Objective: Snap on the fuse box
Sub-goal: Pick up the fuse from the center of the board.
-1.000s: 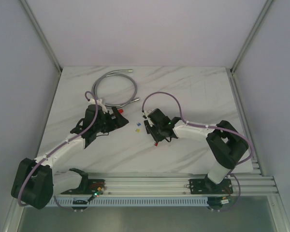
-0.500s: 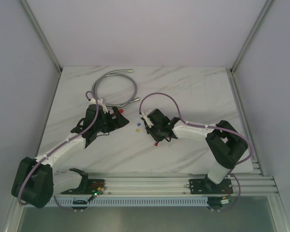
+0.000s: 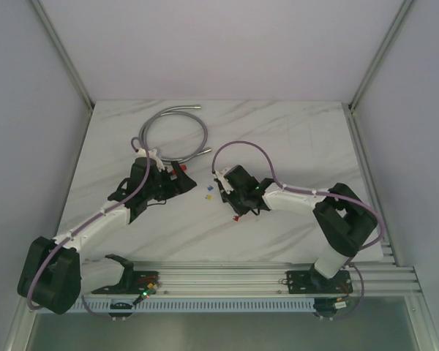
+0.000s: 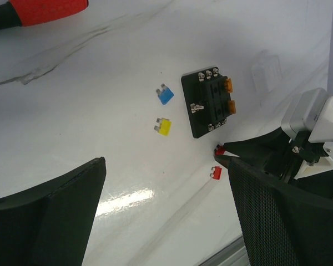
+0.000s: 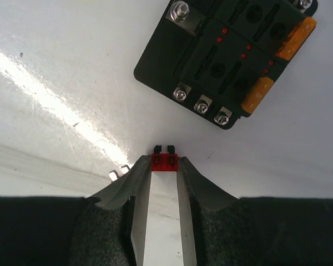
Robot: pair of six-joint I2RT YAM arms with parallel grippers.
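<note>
The black fuse box [image 5: 227, 55] lies flat on the white table with two orange fuses in its slots. It also shows in the left wrist view [image 4: 208, 103]. My right gripper [image 5: 165, 166] is shut on a small red fuse [image 5: 165, 161], held at its tips just short of the box's near edge. In the top view the right gripper [image 3: 233, 196] covers most of the box. My left gripper [image 4: 166, 221] is open and empty, low over bare table left of the box; it also shows in the top view [image 3: 184, 180].
A blue fuse [image 4: 165, 95], a yellow fuse [image 4: 164, 127] and a second red fuse [image 4: 216, 172] lie loose near the box. A clear cover [image 4: 266, 69] lies beyond it. A red-handled tool [image 4: 41, 10] sits by the left gripper. A grey hose [image 3: 175, 135] curls at the back.
My right gripper has just closed on the red fuse near the box. The left arm has not moved.
</note>
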